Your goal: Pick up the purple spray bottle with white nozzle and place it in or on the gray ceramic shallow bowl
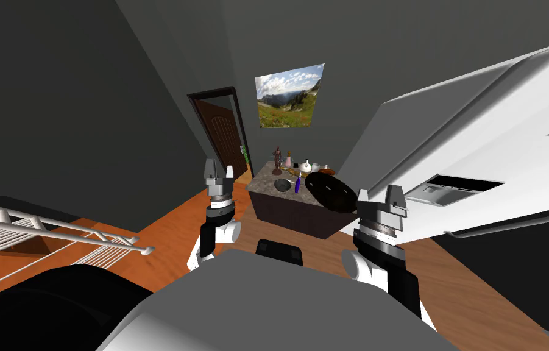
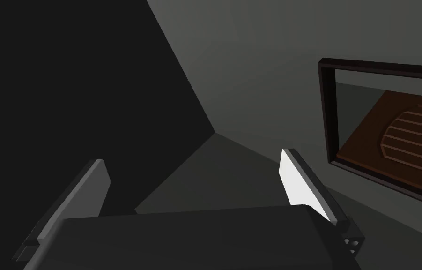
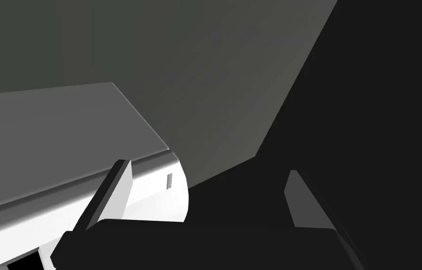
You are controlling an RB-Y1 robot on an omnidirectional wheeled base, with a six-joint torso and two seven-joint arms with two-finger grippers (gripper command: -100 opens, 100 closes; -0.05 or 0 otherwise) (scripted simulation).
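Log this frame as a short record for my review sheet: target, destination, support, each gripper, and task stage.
target: purple spray bottle, upright on the counter
destination: gray bowl, close beside the bottle on its left, nothing seen in it
support: stone-topped counter, ahead of the robot
left gripper: open, empty, held up
right gripper: open, empty, held up
stage: bottle not yet picked up

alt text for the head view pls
A small dark table with a mottled top stands ahead on a wooden floor, holding a purple spray bottle beside a gray bowl. The left gripper and right gripper are raised short of it, open and empty.
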